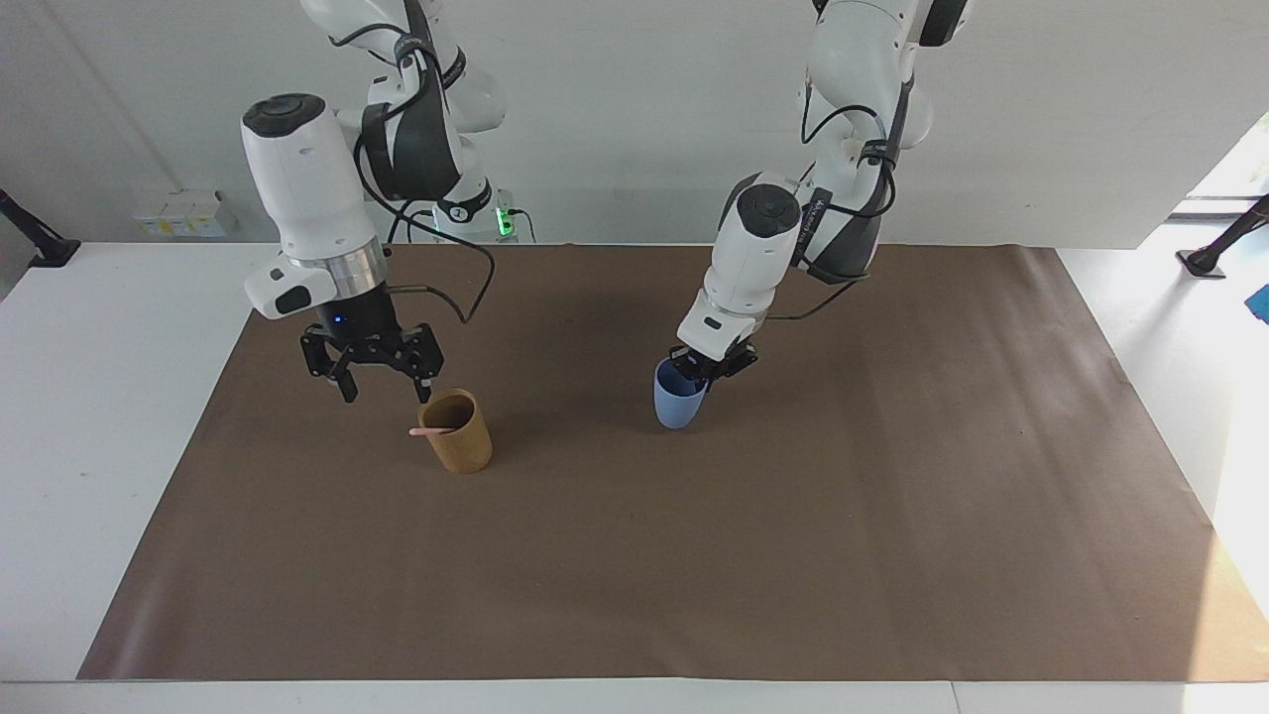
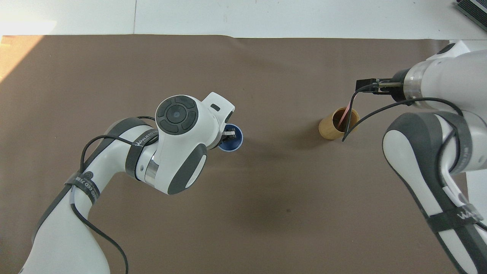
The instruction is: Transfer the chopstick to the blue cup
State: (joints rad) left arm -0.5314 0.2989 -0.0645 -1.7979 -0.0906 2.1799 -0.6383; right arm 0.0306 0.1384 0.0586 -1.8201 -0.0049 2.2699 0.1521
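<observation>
The pale pink chopstick [image 1: 430,431] leans in the tan cup [image 1: 458,436], its upper end sticking out over the rim. In the overhead view only a short part of the chopstick [image 2: 344,115] shows in the tan cup [image 2: 335,127]. My right gripper [image 1: 381,382] is open and hangs low just above the tan cup's rim, one fingertip [image 1: 424,389] close to it. It also shows in the overhead view [image 2: 366,83]. My left gripper [image 1: 706,367] is shut on the rim of the blue cup [image 1: 677,399], slightly tilted, near the table's middle. The overhead view shows this gripper [image 2: 228,133] and the blue cup [image 2: 233,141] too.
A brown paper mat [image 1: 694,555] covers most of the white table [image 1: 89,397]. A black cable [image 2: 355,114] hangs from my right wrist over the tan cup. My left arm's wrist and forearm cover the mat beside the blue cup.
</observation>
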